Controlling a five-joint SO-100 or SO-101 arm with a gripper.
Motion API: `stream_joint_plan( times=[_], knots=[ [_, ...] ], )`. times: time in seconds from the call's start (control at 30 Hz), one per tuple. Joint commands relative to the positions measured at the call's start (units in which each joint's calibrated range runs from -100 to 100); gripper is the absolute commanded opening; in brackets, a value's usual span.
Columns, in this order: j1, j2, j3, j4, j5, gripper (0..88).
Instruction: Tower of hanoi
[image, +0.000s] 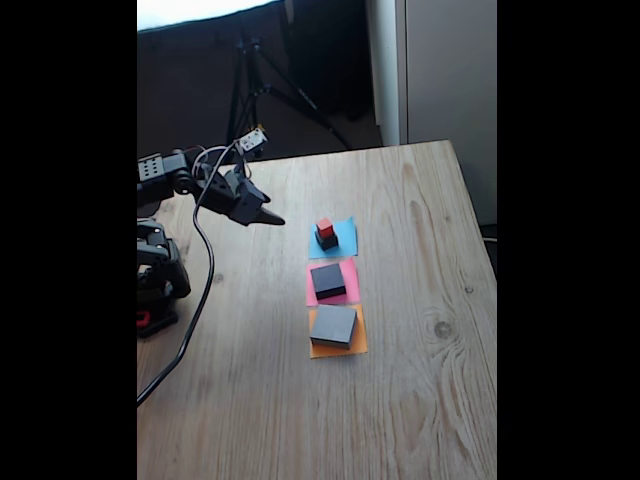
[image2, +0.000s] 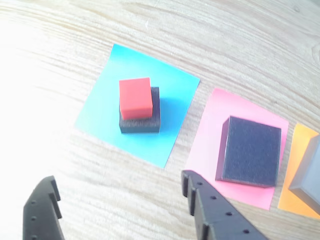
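Hand (image2: 120, 200) open, empty, hovering above the wooden surface (image: 420, 400) near the blue paper square (image2: 95, 117). Red cube (image2: 135, 97) sits atop smallest dark block (image2: 142, 125) there; mid block (image2: 250, 150) on pink square (image2: 210, 145), largest grey block (image: 333, 325) on orange square (image: 357, 345). Squares prob. serve as pegs; hand aimed w/ jaws straddling the cube's line, likely next pick.

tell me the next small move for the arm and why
Probably move forward and lower the open gripper over the red cube. It sits on the small dark block on the blue paper, the only stacked piece, and the gripper holds nothing.
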Motion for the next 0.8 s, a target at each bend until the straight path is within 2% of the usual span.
stream_joint_plan(
  times=[0.0, 0.03, 0.13, 0.37, 0.77],
  knots=[
    [1.01, 1.21, 12.1, -27.09, 0.69, 32.7],
    [0.93, 1.43, 15.28, -32.11, 0.69, 33.2],
    [0.42, 1.96, 17.83, -35.51, 0.69, 33.2],
    [1.85, 7.79, 21.92, -51.46, 0.69, 33.8],
    [2.35, 26.49, 21.1, -69.34, 0.69, 33.1]
  ],
)
